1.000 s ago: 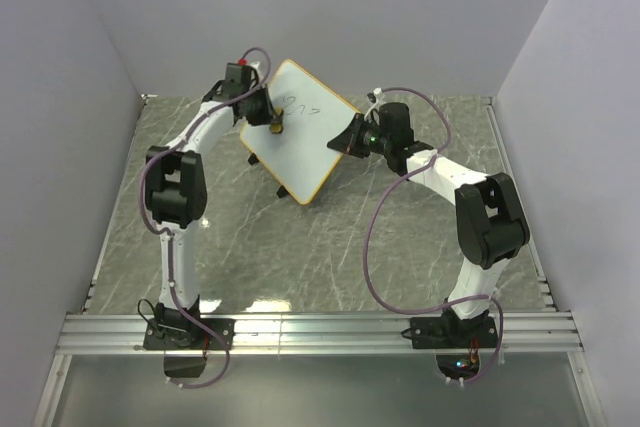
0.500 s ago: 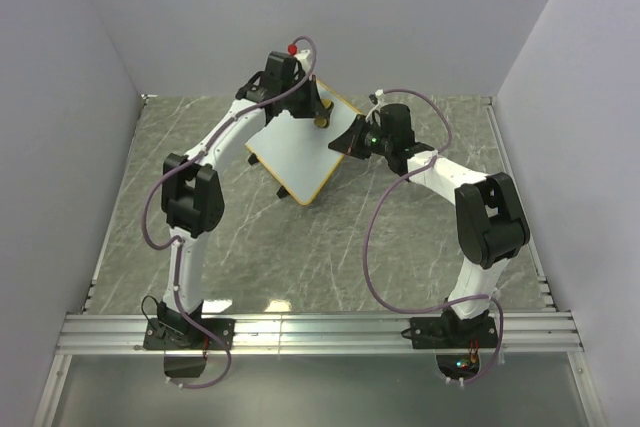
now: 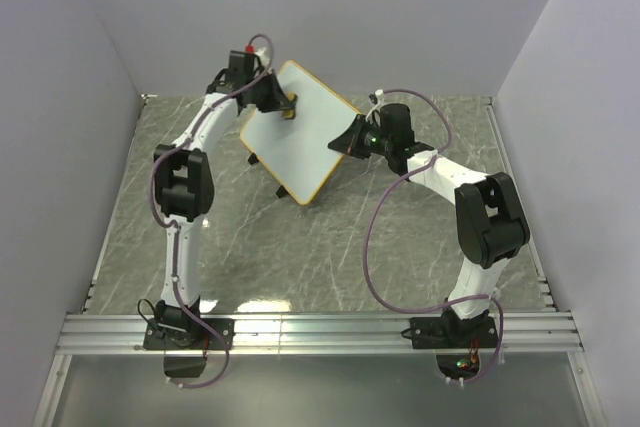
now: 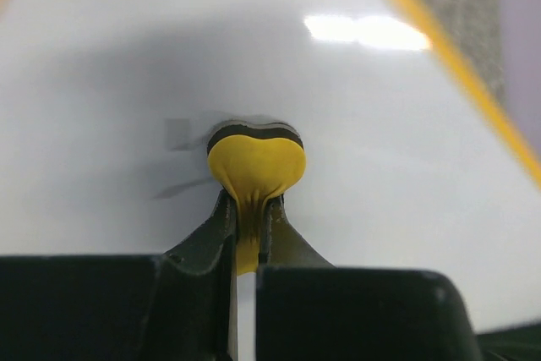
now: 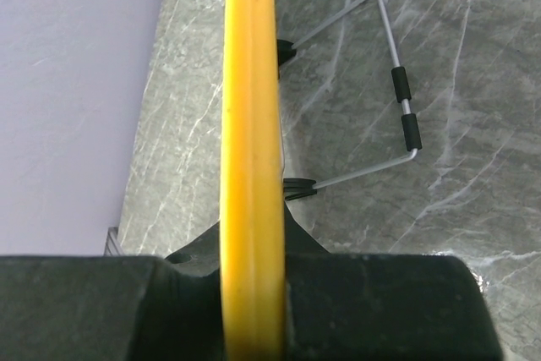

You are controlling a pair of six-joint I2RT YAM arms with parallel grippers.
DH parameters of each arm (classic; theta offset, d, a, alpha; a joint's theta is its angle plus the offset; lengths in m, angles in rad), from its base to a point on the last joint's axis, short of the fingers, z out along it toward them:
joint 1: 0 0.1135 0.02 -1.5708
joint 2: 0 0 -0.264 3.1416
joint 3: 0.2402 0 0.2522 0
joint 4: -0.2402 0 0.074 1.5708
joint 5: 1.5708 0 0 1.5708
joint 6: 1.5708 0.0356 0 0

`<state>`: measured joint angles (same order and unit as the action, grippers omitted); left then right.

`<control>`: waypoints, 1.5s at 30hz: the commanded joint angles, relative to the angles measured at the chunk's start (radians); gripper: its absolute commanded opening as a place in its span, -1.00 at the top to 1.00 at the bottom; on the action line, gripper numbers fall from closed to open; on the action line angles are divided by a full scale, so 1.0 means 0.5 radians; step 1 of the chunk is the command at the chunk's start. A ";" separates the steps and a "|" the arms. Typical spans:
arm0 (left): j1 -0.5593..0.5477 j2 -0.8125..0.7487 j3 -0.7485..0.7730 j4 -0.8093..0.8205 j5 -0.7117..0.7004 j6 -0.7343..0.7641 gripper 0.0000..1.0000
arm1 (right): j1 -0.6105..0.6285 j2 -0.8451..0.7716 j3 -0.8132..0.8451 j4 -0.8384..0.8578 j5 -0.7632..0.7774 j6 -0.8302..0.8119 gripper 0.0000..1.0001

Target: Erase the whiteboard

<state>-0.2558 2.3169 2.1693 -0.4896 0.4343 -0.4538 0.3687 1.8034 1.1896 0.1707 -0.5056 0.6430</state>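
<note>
On the whiteboard [image 3: 300,142], left jaws' pinched eraser [image 4: 256,162] has slid leftward; right jaws clamp its frame [image 5: 249,124].

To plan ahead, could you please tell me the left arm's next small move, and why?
Probably a short wipe toward the faint grey smears beside the eraser, which the left fingers pinch against the whiteboard; the right fingers hold its frame.

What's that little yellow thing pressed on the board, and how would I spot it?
Find the tilted whiteboard at the table's back. Near its far-left edge the left claw pinches a small eraser against the white face. It's a yellow blob with a black base; the board's other yellow is only a thin frame.
</note>
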 commanded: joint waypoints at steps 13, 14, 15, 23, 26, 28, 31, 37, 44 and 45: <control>0.101 0.306 -0.126 -0.177 -0.154 0.073 0.99 | 0.162 0.145 -0.115 -0.786 -0.207 -0.528 1.00; 0.100 0.303 -0.105 -0.171 -0.142 0.064 0.99 | 0.162 0.145 -0.115 -0.786 -0.204 -0.528 1.00; 0.097 0.296 -0.056 -0.162 -0.123 0.049 0.99 | 0.162 0.145 -0.118 -0.786 -0.201 -0.528 1.00; -0.071 0.223 0.162 -0.024 0.144 0.021 0.99 | 0.168 0.176 -0.112 -0.799 -0.194 -0.534 1.00; -0.163 0.186 0.190 0.037 0.193 0.012 0.99 | 0.168 0.185 -0.100 -0.805 -0.188 -0.534 1.00; -0.206 0.171 0.214 0.062 0.223 -0.019 0.99 | 0.171 0.194 -0.097 -0.811 -0.191 -0.537 1.00; -0.274 0.146 0.233 0.102 0.251 -0.044 0.99 | 0.174 0.204 -0.091 -0.811 -0.191 -0.534 1.00; -0.277 0.137 0.251 0.096 0.141 -0.047 0.99 | 0.180 0.213 -0.087 -0.808 -0.191 -0.531 1.00; -0.124 0.247 0.285 0.080 -0.104 -0.083 0.99 | 0.183 0.200 -0.106 -0.814 -0.194 -0.540 1.00; -0.102 0.290 0.291 0.086 -0.144 -0.114 0.99 | 0.183 0.197 -0.109 -0.823 -0.194 -0.543 1.00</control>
<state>-0.3225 2.3604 2.3093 -0.4225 0.4557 -0.4931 0.3740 1.8233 1.2064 0.1722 -0.5060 0.6449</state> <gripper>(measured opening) 0.080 0.109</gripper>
